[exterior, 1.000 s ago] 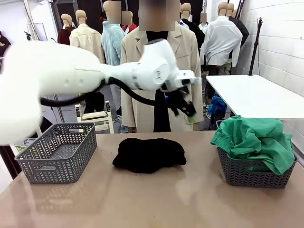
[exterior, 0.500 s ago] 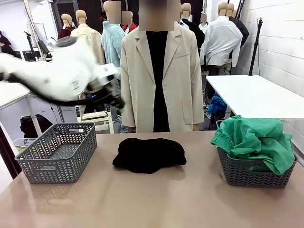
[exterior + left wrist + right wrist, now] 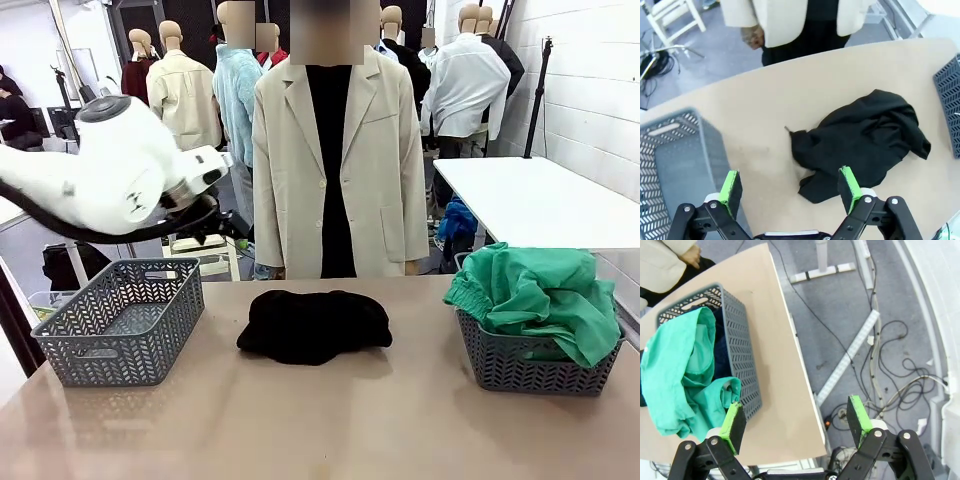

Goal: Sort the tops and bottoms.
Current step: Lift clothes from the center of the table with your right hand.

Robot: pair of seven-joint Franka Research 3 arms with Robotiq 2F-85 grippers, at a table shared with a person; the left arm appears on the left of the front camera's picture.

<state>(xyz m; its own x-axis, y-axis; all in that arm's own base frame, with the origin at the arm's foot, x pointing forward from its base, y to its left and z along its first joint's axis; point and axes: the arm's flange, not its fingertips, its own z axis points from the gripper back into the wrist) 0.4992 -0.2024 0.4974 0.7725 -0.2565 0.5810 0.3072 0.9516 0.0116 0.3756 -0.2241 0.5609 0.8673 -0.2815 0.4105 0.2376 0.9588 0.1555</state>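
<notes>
A black garment lies crumpled in the middle of the table, also in the left wrist view. My left gripper hangs open and empty high above the table, between this garment and the left basket. The white left arm is raised over that basket. A bright green garment spills over the right basket. From above, the green garment covers a dark navy cloth in that basket. My right gripper is open and empty, high beside the table's right edge.
A person in a beige blazer stands at the far side, one hand near the table edge. The left grey basket has nothing in it. Cables lie on the floor to the right of the table. A white table stands at the back right.
My left arm has swung from the middle of the table, in front of the person, back to the left above the empty basket. The garments have not moved.
</notes>
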